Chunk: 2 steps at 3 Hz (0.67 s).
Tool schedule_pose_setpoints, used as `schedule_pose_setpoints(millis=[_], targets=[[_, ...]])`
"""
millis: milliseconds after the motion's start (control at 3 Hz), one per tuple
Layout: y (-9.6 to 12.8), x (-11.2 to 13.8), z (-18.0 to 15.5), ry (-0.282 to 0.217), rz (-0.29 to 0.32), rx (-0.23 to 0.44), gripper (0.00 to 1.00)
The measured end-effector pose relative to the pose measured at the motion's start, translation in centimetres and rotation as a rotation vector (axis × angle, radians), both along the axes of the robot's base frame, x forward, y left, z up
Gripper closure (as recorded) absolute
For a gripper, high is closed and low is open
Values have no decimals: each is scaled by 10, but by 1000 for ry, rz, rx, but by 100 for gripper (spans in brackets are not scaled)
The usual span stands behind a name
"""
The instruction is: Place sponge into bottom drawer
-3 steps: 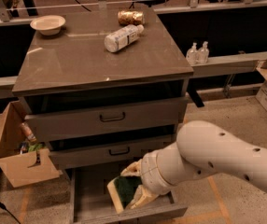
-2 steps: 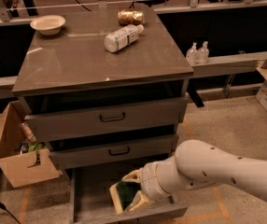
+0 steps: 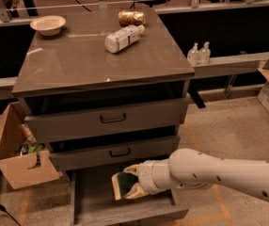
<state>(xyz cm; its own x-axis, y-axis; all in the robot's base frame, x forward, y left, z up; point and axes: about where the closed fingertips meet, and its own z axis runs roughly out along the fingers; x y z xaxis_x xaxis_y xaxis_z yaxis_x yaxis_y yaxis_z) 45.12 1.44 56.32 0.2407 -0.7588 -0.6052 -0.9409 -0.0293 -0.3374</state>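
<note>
My gripper [image 3: 130, 181] reaches in from the right on a thick white arm and is shut on the sponge [image 3: 122, 184], a small block with a dark green face and pale yellow edge. It holds the sponge tilted just above the floor of the bottom drawer [image 3: 97, 205], which is pulled open below the two upper drawers. The drawer is a wide, shallow grey-brown tray, and its right part is hidden behind my arm.
On the cabinet top [image 3: 78, 60] lie a white bottle [image 3: 122, 37], a gold can [image 3: 131, 17] and a pale bowl [image 3: 48, 24]. An open cardboard box [image 3: 17, 159] stands on the floor at left. Two small bottles [image 3: 199, 53] sit on a ledge at right.
My arm has dropped lower, carrying the sponge down into the open bottom drawer. The grip on the sponge is unchanged.
</note>
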Motion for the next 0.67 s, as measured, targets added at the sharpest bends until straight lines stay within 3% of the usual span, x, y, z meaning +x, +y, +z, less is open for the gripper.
schedule_pose_setpoints(millis=[333,667], targets=[[0,0,1,-3,0,-1,100],[-1,5,-23,6,-39,11,100]])
